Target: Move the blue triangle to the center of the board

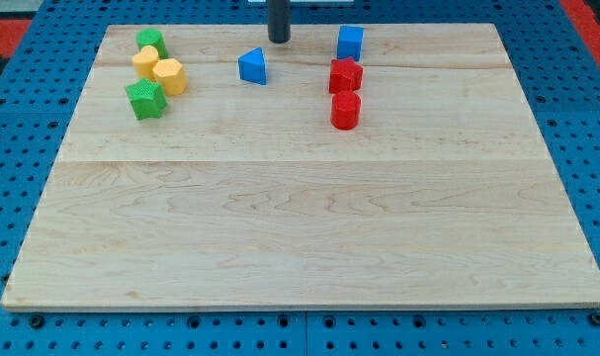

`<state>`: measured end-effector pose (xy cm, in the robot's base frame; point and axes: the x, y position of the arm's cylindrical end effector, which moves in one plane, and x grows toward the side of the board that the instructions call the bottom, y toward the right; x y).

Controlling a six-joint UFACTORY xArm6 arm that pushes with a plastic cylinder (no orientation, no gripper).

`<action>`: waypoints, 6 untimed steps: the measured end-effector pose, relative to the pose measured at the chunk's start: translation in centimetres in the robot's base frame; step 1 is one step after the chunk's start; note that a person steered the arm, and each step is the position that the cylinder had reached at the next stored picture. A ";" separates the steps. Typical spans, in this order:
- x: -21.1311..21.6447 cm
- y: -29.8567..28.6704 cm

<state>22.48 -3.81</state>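
**Blue triangle at far side of board, tip just beyond it**

Wooden board (300, 237) lies on a blue pegboard table (23, 109). My tip (279, 40) stands at the far edge of the board, a little right of the blue triangle (252, 66) and beyond it, apart from it with a small gap. The tool is a plain dark rod with nothing to open or close; it holds nothing and touches no block.

Blue triangle: solid mid-blue wedge, its point toward the far side, its lit face toward the near side. It sits in the far part of the board, left of the middle line, with bare wood all round it.

Other blocks:
- Blue cube (350, 43), far edge, right of the tip.
- Red star-like block (345, 75), just near of the blue cube.
- Red cylinder-like block (346, 111), just near of the red star, almost touching it.
- Far-left cluster: green block (150, 42) farthest; two yellow blocks (145, 63) (170, 75) side by side and touching; green star-like block (145, 99) nearest, against the yellow ones.
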 end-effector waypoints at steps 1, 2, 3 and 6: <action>3.3 -1.8; 7.2 -2.9; 11.6 -3.2; 12.4 -8.1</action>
